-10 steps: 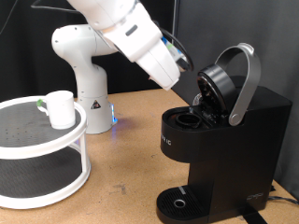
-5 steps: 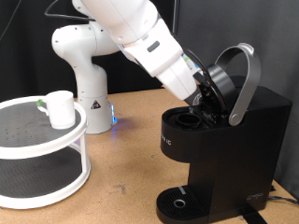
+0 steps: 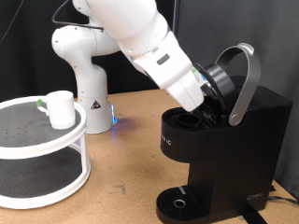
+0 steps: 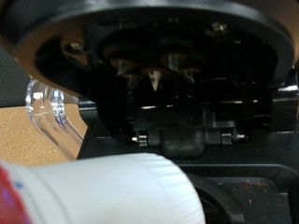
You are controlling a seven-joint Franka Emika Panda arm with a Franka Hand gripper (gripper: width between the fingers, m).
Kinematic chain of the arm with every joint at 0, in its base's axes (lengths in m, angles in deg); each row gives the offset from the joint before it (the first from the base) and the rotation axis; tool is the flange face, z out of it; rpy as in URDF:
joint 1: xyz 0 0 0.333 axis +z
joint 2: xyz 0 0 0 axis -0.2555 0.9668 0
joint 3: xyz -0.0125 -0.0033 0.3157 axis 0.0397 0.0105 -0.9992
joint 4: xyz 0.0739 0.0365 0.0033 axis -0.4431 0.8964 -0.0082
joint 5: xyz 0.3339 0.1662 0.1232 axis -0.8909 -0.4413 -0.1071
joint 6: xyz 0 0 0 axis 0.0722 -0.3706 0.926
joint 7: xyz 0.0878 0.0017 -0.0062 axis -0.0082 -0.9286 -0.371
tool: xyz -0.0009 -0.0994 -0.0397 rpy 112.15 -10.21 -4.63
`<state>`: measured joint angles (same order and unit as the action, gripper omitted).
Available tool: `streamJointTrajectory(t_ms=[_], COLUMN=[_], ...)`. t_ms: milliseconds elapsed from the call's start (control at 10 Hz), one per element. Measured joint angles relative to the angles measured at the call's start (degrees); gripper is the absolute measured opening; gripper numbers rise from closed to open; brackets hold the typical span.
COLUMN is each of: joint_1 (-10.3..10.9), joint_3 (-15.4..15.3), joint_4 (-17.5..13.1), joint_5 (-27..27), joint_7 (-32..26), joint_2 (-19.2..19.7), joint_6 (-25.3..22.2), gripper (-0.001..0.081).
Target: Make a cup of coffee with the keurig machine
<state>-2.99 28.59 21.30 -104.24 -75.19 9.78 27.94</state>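
Observation:
The black keurig machine (image 3: 238,140) stands at the exterior view's right with its grey-handled lid (image 3: 245,79) raised. My gripper (image 3: 204,103) is just above the open pod chamber (image 3: 190,119), its fingers hidden by the hand and the lid. In the wrist view a white pod with a red top (image 4: 103,191) fills the near foreground, right in front of the hand, just before the lid's underside with its needles (image 4: 154,67). The white cup (image 3: 60,108) with a greenish handle stands on the rack at the exterior view's left, far from the gripper.
A white round two-tier rack (image 3: 37,145) holds the cup at the exterior view's left. The arm's white base (image 3: 84,70) stands behind it. The round drip tray (image 3: 177,201) has nothing on it. A clear water tank (image 4: 47,107) shows beside the lid.
The arm has swung right and down, bringing the gripper from in front of the raised lid to just above the open pod chamber. The cup and the machine have not moved.

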Motion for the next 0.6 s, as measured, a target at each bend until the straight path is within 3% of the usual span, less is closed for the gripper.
streamJointTrajectory(t_ms=[600], joint_1=[0.0], joint_3=[-0.67], joint_4=[0.94], joint_5=[0.16], joint_7=[0.0], joint_2=[1.07], joint_6=[1.43], gripper=[0.0028])
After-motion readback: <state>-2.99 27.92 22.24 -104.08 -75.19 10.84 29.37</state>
